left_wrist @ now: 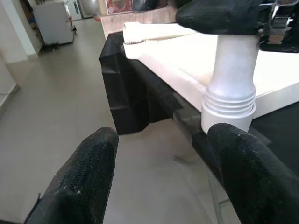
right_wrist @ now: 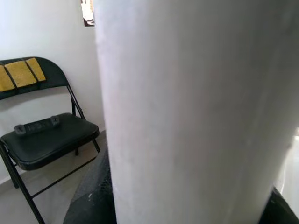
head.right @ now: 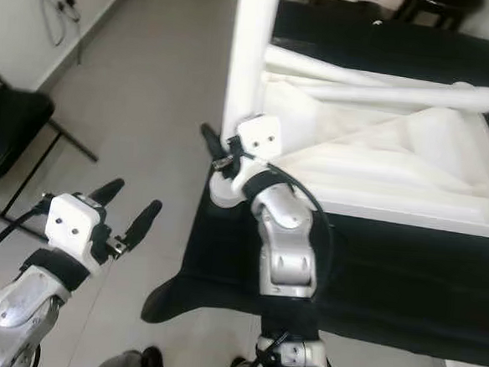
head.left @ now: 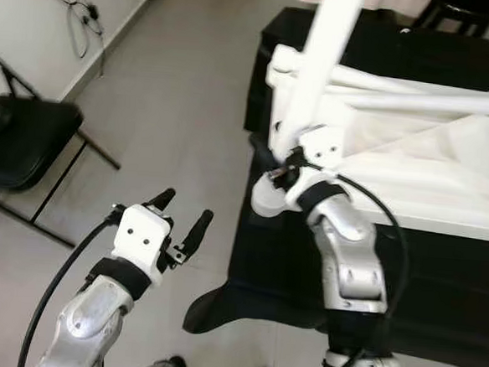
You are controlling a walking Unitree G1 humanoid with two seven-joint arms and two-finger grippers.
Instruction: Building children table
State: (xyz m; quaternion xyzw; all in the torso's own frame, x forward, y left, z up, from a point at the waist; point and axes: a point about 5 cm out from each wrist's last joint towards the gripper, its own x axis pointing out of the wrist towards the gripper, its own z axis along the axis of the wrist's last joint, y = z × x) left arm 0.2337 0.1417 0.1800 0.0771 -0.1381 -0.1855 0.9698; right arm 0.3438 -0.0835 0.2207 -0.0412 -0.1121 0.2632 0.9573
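White table leg [head.left: 320, 63] stands nearly upright at the corner of the upside-down tabletop [head.right: 413, 174], right pincer [head.left: 281, 162] clamped round its base. Left pincer [head.left: 181, 215] hangs spread over the floor, off to the leg's left.

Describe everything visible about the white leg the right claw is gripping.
The leg is a plain white tube, plastic by its look, standing nearly upright at the corner of the upturned tabletop. Its lower end is ribbed like a thread. The right claw is clamped round it just above that end. The left claw hangs open, apart from it.
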